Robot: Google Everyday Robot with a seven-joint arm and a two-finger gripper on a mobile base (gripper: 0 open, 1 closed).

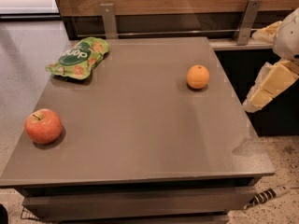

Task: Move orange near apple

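gripper (262,94) hangs off the right side of the table (140,143), out past its edge and beside the dark cabinet front, not over the top at all. it is wide open; it carries neither fruit, since both lie plainly on the table.

orange (198,76) sits on the right half of the top, toward the back, untouched and well apart from the gripper. the apple (43,126) rests at the far left, close to the left edge and nearer the front, stem up. nearly the whole width of the grey surface lies between the two, so the fruits are well apart. a green snack bag (78,58) lies at the back left corner, apart from the apple and out of the straight line between the fruits.

by my judgement the task is at its very start: nothing of it is done. what is left is all of it: bring the gripper in over the orange, take hold, carry it leftward and toward the front across the top, and set it down just beside the apple without knocking the apple, which sits close enough to the edge to roll off.
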